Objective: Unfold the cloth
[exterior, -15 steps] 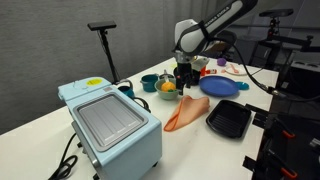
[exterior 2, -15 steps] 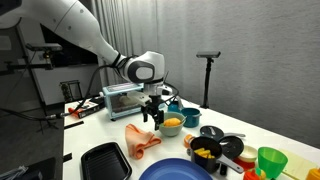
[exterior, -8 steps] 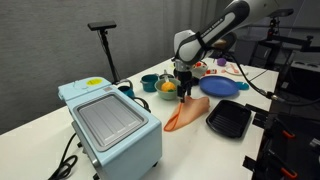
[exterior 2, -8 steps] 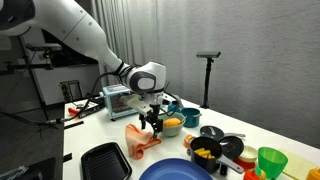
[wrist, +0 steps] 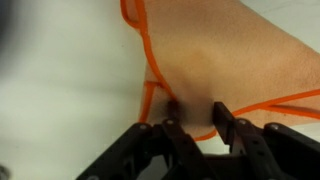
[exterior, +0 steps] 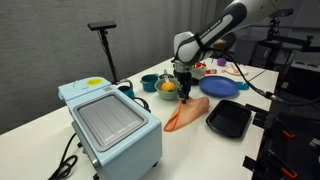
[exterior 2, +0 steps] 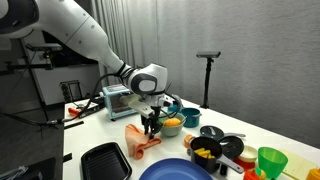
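The cloth [exterior: 188,113] is a peach piece with an orange hem, lying folded on the white table between the toaster oven and the black tray in both exterior views [exterior 2: 143,141]. My gripper [exterior: 184,93] points straight down onto its far end, also seen in an exterior view [exterior 2: 152,127]. In the wrist view the cloth [wrist: 230,50] fills the upper right. The gripper [wrist: 197,116] has its two dark fingers [wrist: 222,115] set down on the hemmed edge. A strip of cloth lies in the gap between them, and the jaws stand partly drawn in, apart from each other.
A light-blue toaster oven [exterior: 110,120] stands beside the cloth. A black tray [exterior: 230,120], a blue plate [exterior: 220,87], a pale green bowl with fruit [exterior: 167,88] and a teal cup [exterior: 149,82] crowd round it. A green cup [exterior 2: 270,160] and black pot [exterior 2: 207,148] stand farther off.
The gripper has come down onto the end of the cloth, and its jaws have narrowed from wide open around the hemmed edge.
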{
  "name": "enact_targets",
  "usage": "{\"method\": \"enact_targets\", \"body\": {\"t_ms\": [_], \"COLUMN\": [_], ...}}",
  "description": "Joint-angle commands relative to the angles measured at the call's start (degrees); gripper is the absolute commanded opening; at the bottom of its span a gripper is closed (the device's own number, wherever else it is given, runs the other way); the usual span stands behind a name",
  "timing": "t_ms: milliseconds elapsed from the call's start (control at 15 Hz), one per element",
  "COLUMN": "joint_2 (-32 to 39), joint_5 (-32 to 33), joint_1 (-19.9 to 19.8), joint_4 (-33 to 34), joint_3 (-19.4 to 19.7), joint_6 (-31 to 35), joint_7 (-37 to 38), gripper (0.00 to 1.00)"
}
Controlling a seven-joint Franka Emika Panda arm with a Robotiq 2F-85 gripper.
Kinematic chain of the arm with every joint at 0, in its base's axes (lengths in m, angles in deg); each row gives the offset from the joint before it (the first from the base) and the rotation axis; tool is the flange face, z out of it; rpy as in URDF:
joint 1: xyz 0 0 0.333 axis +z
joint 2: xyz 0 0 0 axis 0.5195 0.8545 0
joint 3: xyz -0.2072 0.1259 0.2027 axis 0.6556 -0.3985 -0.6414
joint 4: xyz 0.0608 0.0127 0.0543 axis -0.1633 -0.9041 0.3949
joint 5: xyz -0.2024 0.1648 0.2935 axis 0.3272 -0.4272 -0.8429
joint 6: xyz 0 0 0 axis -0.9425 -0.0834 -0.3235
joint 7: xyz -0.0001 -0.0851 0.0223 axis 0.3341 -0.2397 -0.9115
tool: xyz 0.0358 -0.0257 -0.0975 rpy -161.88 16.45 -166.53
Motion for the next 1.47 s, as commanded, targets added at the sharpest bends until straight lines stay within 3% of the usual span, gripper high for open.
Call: {"method": "enact_targets", "body": {"t_ms": [0, 133, 333, 933, 1133, 1400], "joint_2": [0.11, -1.56, -4.89, -11.76, -10.27, -7.66], "joint_5": [-1.50, -2.89, -4.86, -13.99, -12.79, -5.95], "joint_1": [-1.60, -2.22, -1.68, -0.11, 1.45, 3.77], "joint_4": [1.23, 0.13, -1.78, -3.35, -2.31, -2.02], "joint_3": [-1.26, -2.52, -4.86, -9.41, -8.58, -7.96], "joint_6": [-1.17, -2.36, -7.16, -33.51, -44.24, -51.72], "joint_7": [-2.66, -4.69, -7.15, -13.20, -11.55, -12.77], "gripper": [0.12, 0.00, 0.00, 0.01, 0.01, 0.01]}}
